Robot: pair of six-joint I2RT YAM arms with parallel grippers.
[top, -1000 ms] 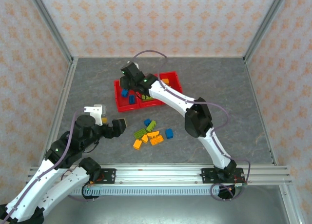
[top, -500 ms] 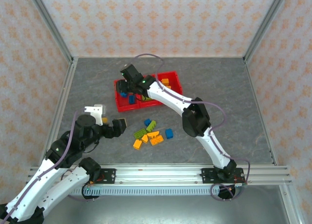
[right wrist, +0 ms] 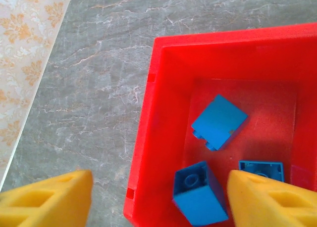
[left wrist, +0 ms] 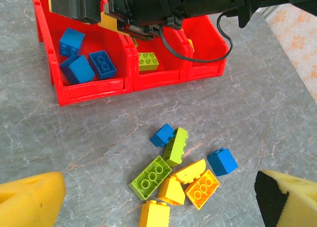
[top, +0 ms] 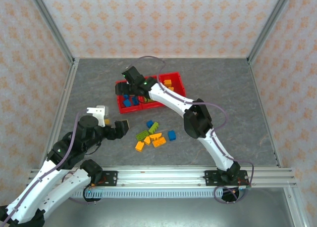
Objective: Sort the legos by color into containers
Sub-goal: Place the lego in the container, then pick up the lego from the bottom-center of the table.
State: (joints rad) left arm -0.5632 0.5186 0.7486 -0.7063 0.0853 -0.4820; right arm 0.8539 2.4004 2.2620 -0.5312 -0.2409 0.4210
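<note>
The three joined red containers (top: 148,107) sit at the table's middle back. My right gripper (right wrist: 158,197) hangs open over the left bin (right wrist: 148,153), nothing between its yellow fingers (right wrist: 267,200). Three blue legos lie in that bin, one (right wrist: 198,200) tilted just below the fingers. The middle bin holds a green lego (left wrist: 148,61). The right bin holds orange ones (top: 167,82). A loose pile (left wrist: 173,177) of green, yellow, orange and blue legos lies in front of the tray. Just short of this pile my left gripper (left wrist: 158,202) hovers open. In the top view it (top: 123,124) is left of the pile.
The right arm (top: 171,98) stretches over the tray and hides part of the right bin in the left wrist view. Bare grey table surrounds the pile and tray. Enclosure walls stand at the left, back and right.
The right gripper has shifted slightly left over the left bin, and a third blue lego now lies there. The left arm has hardly moved.
</note>
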